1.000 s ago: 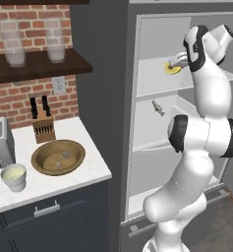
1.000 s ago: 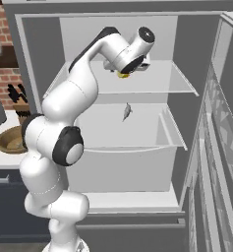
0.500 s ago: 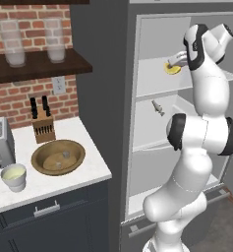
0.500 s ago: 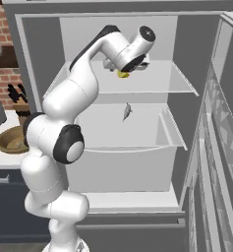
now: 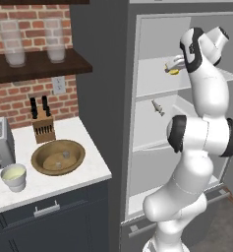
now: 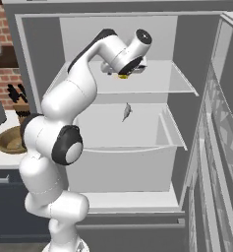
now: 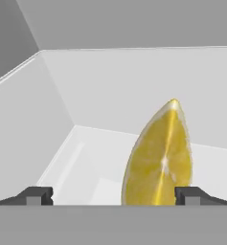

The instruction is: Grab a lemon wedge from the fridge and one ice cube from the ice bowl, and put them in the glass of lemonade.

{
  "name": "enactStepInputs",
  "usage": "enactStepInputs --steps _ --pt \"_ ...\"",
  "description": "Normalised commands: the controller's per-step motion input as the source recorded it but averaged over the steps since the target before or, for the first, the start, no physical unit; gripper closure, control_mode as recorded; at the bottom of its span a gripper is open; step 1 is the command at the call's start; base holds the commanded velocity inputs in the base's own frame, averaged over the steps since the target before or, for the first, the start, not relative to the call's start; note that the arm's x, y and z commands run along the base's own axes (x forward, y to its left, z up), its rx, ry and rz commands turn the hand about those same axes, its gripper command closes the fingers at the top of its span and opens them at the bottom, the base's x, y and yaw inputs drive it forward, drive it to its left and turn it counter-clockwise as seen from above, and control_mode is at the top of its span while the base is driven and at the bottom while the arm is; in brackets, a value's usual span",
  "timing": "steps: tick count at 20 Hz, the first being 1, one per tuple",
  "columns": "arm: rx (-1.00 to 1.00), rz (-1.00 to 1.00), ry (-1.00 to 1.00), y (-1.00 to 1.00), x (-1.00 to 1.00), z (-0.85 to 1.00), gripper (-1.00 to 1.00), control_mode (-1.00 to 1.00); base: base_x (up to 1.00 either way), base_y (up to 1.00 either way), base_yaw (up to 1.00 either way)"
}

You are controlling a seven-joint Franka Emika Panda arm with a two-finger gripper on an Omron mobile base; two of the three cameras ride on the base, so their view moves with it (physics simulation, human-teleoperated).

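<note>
Two-finger dark gripper point(image 7: 113, 195) spread wide, unclenched, grasping nothing. Tiny bright yellow lemon wedge point(image 7: 159, 155) lower right of hand view, against one fingertip point(image 7: 187, 194). Pale grey-white fridge shelf point(image 5: 152, 81) beneath.

Base views flanking open fridge point(image 5: 157, 123)

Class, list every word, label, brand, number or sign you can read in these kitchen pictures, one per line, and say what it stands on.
None can be read.
The fridge, its shelves, the lemon wedge, the toaster, the knife block, the ice bowl, the cup and the two shelf glasses carry no lettering.
</note>
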Motion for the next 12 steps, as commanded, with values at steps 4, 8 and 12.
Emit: enactStepInputs --steps 4,8,12 --pt "0.00 0.00 0.00 0.00 0.00 0.00 -1.00 -1.00 0.00 0.00 0.00" --pt "0.00 0.00 -0.02 0.00 0.02 0.00 -1.00 -1.00 0.00 0.00 0.00" --pt "0.00 -0.06 -0.03 0.00 0.10 0.00 -1.00 -1.00 0.00 0.00 0.00"
